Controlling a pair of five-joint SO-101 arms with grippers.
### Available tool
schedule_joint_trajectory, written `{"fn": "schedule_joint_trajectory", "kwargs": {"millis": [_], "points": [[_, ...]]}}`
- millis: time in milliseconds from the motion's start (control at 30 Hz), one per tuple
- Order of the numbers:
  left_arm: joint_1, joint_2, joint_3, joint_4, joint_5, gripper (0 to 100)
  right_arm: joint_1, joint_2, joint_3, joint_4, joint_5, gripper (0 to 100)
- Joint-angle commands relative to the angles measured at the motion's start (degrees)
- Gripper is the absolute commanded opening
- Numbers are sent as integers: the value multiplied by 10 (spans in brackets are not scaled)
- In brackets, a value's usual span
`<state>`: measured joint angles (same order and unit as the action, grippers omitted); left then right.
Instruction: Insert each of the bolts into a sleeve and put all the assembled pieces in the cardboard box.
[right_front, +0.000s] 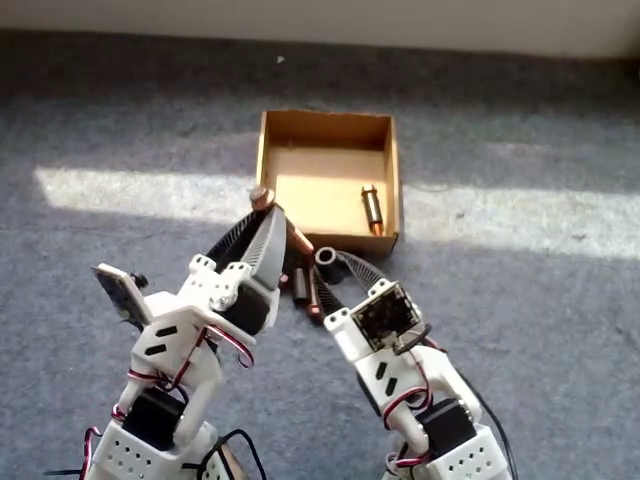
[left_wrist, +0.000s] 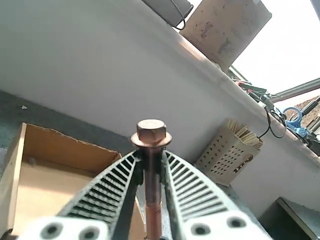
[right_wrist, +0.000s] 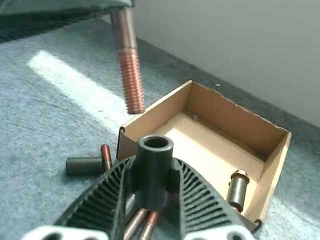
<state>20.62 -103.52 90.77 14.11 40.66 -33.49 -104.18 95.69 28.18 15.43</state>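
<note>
My left gripper (right_front: 268, 216) (left_wrist: 150, 156) is shut on a copper bolt (right_front: 262, 196) (left_wrist: 151, 134), held above the carpet by the near left corner of the cardboard box (right_front: 327, 128) (left_wrist: 47, 150) (right_wrist: 225, 117). The bolt's threaded end (right_wrist: 131, 75) hangs just above and beside a dark sleeve (right_front: 326, 258) (right_wrist: 154, 150). My right gripper (right_front: 329, 264) (right_wrist: 153, 167) is shut on that sleeve, which stands upright with its bore open upward. One assembled piece (right_front: 372, 208) (right_wrist: 237, 190) lies in the box near its right wall.
Loose parts lie on the grey carpet between the two grippers: a dark sleeve (right_front: 299, 284) (right_wrist: 84, 165), a copper bolt (right_wrist: 106, 156), and more bolts (right_front: 314, 296) (right_wrist: 142, 224). A pale wall (left_wrist: 100, 75) runs behind the box. A perforated basket (left_wrist: 227, 150) stands by it.
</note>
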Motion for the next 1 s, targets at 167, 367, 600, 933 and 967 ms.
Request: {"fn": "schedule_joint_trajectory", "kwargs": {"millis": [167, 367, 600, 933, 967], "points": [[51, -3, 1, -28, 16, 5, -7, -10, 61, -4, 8, 5], [66, -3, 22, -29, -26, 5, -7, -10, 61, -4, 8, 5], [66, -3, 42, -29, -30, 5, -7, -10, 61, -4, 8, 5], [95, -5, 64, -28, -114, 5, -5, -10, 61, -1, 8, 5], [95, -5, 64, -28, -114, 5, 1, -10, 61, -1, 8, 5]]}}
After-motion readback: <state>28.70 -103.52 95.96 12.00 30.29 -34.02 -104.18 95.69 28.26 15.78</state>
